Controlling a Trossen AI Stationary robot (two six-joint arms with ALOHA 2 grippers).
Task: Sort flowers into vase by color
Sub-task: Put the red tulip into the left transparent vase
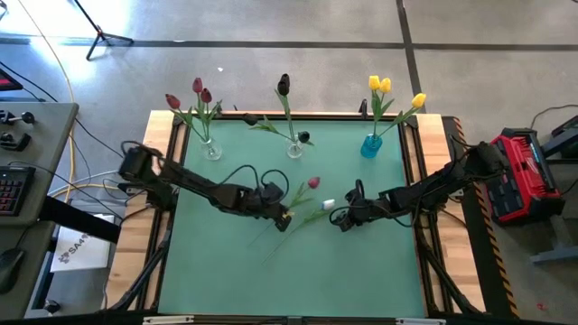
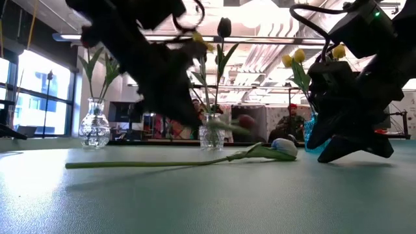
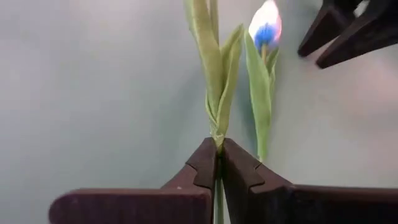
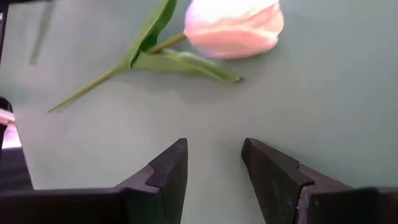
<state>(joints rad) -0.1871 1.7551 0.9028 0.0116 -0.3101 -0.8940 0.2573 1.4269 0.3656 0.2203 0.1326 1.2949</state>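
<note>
pinching the dark red tulip's [image 1: 313, 182] thin stem mid-table in my left gripper [image 3: 219, 163], it may swivel or slip; my right gripper [image 4: 214, 163] hangs open near the white tulip [image 4: 233, 28].

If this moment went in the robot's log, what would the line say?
left gripper: shut on red tulip stem, mid-table | right gripper: open, beside white tulip lying on mat | vases: three, back row

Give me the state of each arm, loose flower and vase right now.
Left gripper: shut on red tulip's thin green stem.
Right gripper: open, empty, near white tulip.
Red tulip: held.
White tulip: lying flat on mat.
Left clear glass vase: upright, dark red tulips.
Middle clear vase: upright, black tulips.
Blue vase: upright, yellow tulips.
</note>
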